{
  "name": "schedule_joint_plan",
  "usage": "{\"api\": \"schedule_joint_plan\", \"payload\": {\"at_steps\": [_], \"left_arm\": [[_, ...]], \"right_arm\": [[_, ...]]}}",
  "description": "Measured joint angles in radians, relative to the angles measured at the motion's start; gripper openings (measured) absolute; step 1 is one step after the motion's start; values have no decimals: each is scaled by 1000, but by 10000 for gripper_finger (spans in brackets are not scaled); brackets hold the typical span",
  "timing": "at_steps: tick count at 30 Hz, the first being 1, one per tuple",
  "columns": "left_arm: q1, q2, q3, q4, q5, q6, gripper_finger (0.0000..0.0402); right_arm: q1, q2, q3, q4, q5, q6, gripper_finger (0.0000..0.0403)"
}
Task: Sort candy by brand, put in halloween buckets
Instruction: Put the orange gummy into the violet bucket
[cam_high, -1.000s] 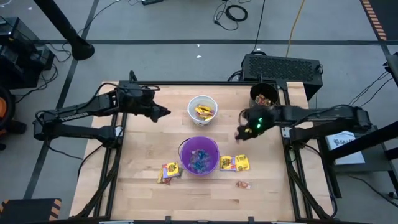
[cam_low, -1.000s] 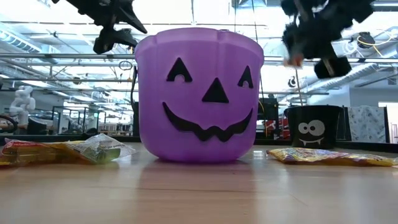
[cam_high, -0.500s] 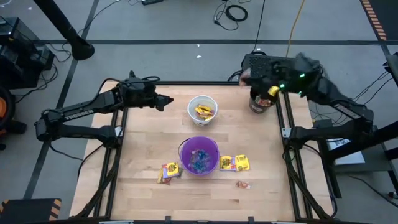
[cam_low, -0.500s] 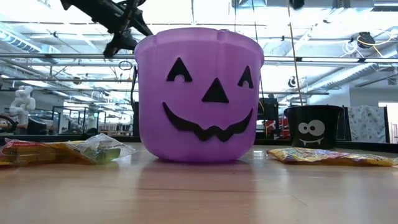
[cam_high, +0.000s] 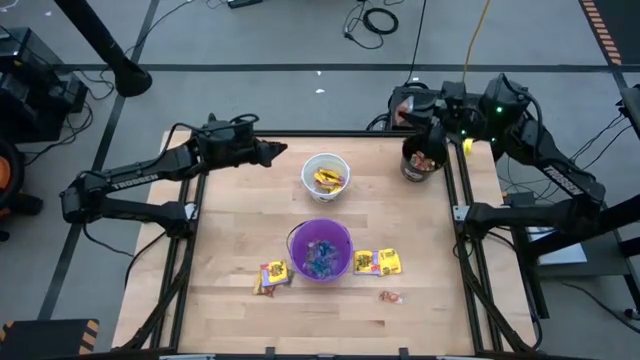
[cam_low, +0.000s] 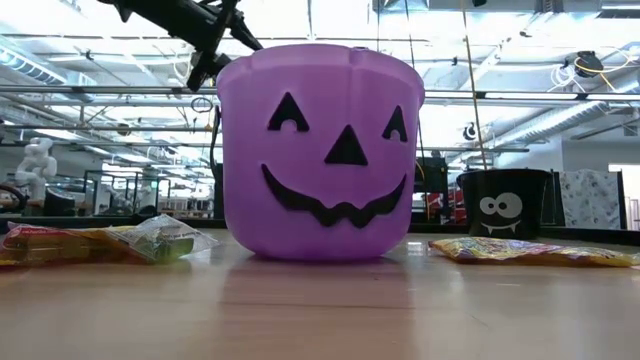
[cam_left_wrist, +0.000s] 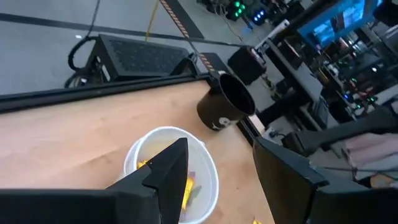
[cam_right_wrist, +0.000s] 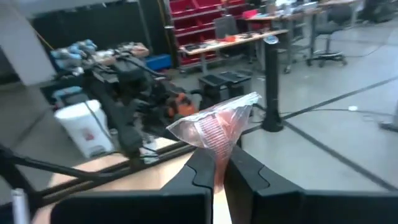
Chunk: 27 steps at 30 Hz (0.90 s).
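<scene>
Now right fingers (cam_right_wrist: 214, 163) pinch pink-red candy wrapper (cam_right_wrist: 214, 127), crinkled, translucent, flared above tips; held high near black bucket (cam_high: 424, 158), likely for drop among same brand. Left fingers (cam_left_wrist: 217, 171) part open, empty, hovering just short of white bucket (cam_left_wrist: 171, 171) holding yellow packets. Farther out: purple bucket (cam_high: 320, 250) mid-bench, loose yellow packets (cam_high: 378, 263) beside it on bench (cam_high: 230, 240).

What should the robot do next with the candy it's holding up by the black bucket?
Probably open the right hand and drop it in. It pinches a reddish wrapped candy at the black bucket, which already holds similar orange and red sweets. The left hand waits near the white bucket.
</scene>
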Motion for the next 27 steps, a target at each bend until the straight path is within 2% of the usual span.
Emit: {"api": "schedule_joint_plan", "payload": {"at_steps": [8,12,17,22,25,27], "left_arm": [[0,0,37,-5,-106,0,189],[-6,0,64,-5,-175,-62,189],[-33,0,87,-6,-249,-105,189],[-72,0,91,-8,-285,-106,189],[-90,0,91,-18,-286,-105,189],[-97,0,91,-41,-288,-107,189]], "right_arm": [[-140,8,0,-19,-290,172,13],[-194,14,0,-20,-407,291,13],[-239,14,0,-20,-414,520,13],[-256,14,0,-20,-413,681,13],[-256,14,0,-20,-410,682,13],[-256,14,0,-21,-409,589,13]]}}
